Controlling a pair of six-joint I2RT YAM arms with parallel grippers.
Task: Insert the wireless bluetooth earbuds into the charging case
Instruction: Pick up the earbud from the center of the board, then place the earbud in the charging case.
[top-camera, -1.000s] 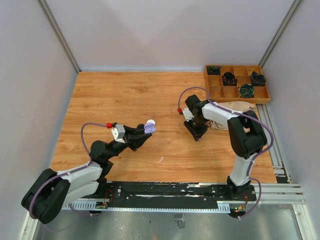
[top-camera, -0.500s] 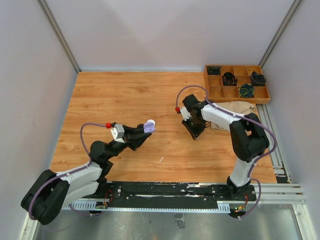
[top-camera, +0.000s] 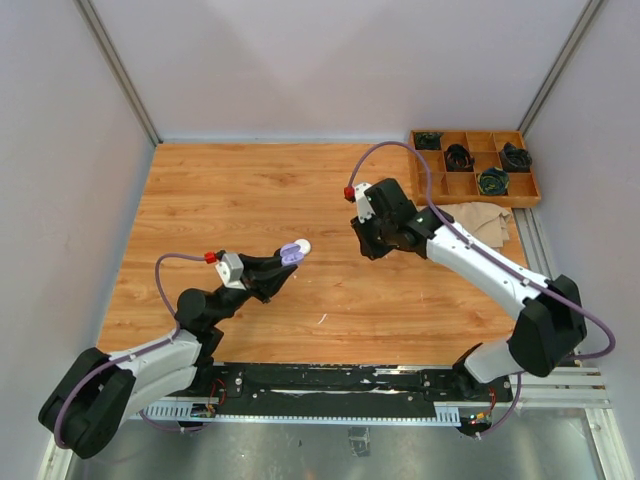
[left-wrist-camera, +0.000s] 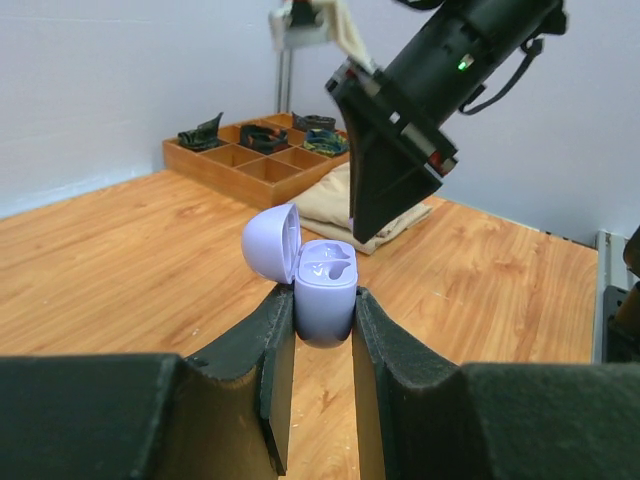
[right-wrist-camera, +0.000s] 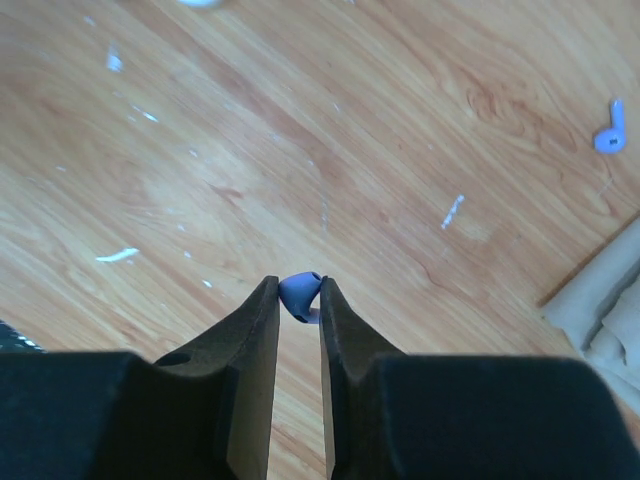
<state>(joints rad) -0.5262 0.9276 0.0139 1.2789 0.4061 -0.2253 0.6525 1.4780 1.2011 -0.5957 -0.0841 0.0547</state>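
Wooden tabletop (top-camera: 230, 190) is stretching under both my claws. I am pinching one lilac earbud (right-wrist-camera: 299, 298) in my right claw (right-wrist-camera: 297, 287), ready for carrying. My left claw (left-wrist-camera: 323, 305) is clamping the charging case (left-wrist-camera: 327, 278) upright, lid tipped back so its wells are facing up. A second earbud (right-wrist-camera: 607, 133) is lying near the cloth (right-wrist-camera: 600, 300).

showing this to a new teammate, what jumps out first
An open lilac charging case is pinched in the left gripper, over the middle of the table. Just right of it, the right gripper is shut on a tiny lilac earbud; a second earbud lies loose on the table.
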